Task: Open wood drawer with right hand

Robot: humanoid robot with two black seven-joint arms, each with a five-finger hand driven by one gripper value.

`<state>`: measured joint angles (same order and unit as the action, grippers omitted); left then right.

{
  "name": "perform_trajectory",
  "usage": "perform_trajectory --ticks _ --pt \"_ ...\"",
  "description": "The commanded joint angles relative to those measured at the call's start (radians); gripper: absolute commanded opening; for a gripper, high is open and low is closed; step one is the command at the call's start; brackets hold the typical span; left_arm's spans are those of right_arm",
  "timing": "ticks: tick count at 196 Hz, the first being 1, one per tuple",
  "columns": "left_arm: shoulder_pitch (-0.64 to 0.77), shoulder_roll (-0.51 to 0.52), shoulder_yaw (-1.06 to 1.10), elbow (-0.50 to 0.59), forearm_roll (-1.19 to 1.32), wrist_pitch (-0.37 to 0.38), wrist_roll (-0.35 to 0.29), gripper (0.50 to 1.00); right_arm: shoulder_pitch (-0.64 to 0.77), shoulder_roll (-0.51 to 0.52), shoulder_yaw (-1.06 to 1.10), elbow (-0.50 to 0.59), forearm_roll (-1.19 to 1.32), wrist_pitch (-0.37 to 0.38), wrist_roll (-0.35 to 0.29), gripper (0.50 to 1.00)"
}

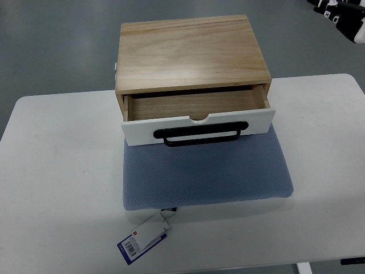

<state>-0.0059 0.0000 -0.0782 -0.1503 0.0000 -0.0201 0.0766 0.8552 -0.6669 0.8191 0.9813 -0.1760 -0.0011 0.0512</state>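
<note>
A light wood drawer box stands at the back of a white table. Its drawer is pulled out partway and its inside looks empty. The drawer has a white front with a black bar handle. My right hand shows only as black and white parts at the top right corner, well away from the drawer and touching nothing. The left arm is out of view.
A blue-grey padded mat lies under the drawer front and reaches toward me. A white and blue product tag hangs off its near left corner. The table's near edge runs along the bottom of the view.
</note>
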Motion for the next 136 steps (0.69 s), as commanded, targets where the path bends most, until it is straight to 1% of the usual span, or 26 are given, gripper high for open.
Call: perform_trajectory --ticks 1,25,48,49,58,68,69,136 --pt "0.000 0.000 0.000 0.000 0.000 0.000 0.000 1.000 -0.065 0.062 0.094 -0.061 -0.048 -0.008 -0.007 0.928" --pt "0.000 0.000 0.000 0.000 0.000 -0.001 0.000 1.000 -0.122 0.115 0.147 -0.095 -0.059 -0.010 -0.008 0.928" --pt "0.000 0.000 0.000 0.000 0.000 0.000 0.000 1.000 -0.151 0.133 0.156 -0.098 -0.060 -0.011 -0.007 0.928" --pt "0.000 0.000 0.000 0.000 0.000 0.000 0.000 1.000 -0.169 0.144 0.161 -0.098 -0.060 -0.011 -0.004 0.928" --pt "0.000 0.000 0.000 0.000 0.000 -0.001 0.000 1.000 -0.186 0.156 0.161 -0.099 -0.060 -0.011 -0.002 0.928" --pt "0.000 0.000 0.000 0.000 0.000 -0.001 0.000 1.000 -0.186 0.156 0.161 -0.099 -0.060 -0.011 -0.002 0.928" --pt "0.000 0.000 0.000 0.000 0.000 0.000 0.000 1.000 -0.203 0.167 0.161 -0.099 -0.060 -0.011 -0.001 0.930" --pt "0.000 0.000 0.000 0.000 0.000 -0.001 0.000 1.000 -0.239 0.204 0.160 -0.099 -0.054 -0.010 0.002 0.930"
